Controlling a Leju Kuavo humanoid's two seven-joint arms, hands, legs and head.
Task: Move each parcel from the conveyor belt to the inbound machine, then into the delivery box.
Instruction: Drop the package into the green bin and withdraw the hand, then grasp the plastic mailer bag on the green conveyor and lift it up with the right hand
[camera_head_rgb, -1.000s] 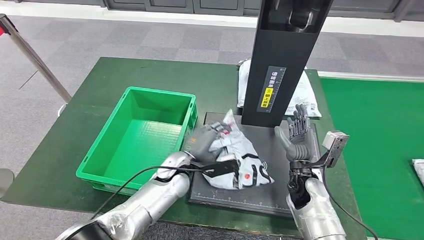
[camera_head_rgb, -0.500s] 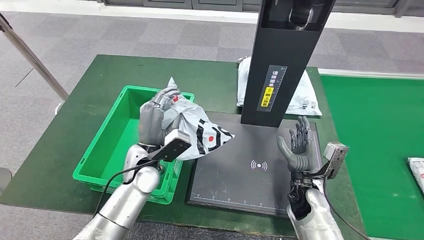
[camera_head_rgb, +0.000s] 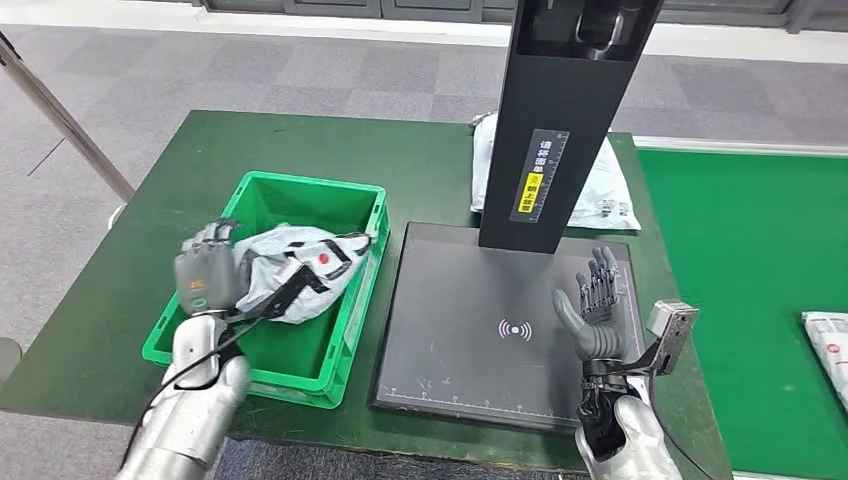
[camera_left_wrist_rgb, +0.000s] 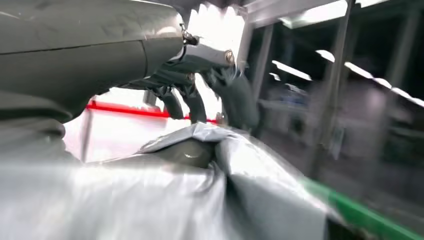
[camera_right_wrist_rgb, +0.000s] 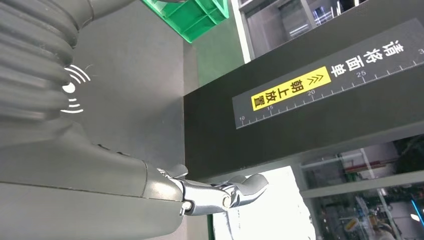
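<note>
A crumpled grey-white parcel (camera_head_rgb: 300, 265) with black and red markings lies in the green delivery box (camera_head_rgb: 262, 185), leaning toward its right wall. My left hand (camera_head_rgb: 205, 272) is at the parcel's left side over the box, fingers half bent. In the left wrist view the fingers (camera_left_wrist_rgb: 232, 97) curve above the parcel (camera_left_wrist_rgb: 150, 200) without closing on it. My right hand (camera_head_rgb: 592, 305) is open and upright over the right edge of the inbound machine's black plate (camera_head_rgb: 470, 340), holding nothing. Its fingers (camera_right_wrist_rgb: 225, 192) point at the black column (camera_right_wrist_rgb: 300, 115).
The machine's black column (camera_head_rgb: 560, 120) rises behind the plate. A white parcel (camera_head_rgb: 605, 190) lies behind the column. Another parcel (camera_head_rgb: 828, 340) sits on the green conveyor belt (camera_head_rgb: 750, 270) at the right edge. A barrier post (camera_head_rgb: 65, 115) slants at the far left.
My left hand carried the parcel from the black plate leftward over the green box and released it there, and its fingers have partly opened. The right hand has stayed nearly still.
</note>
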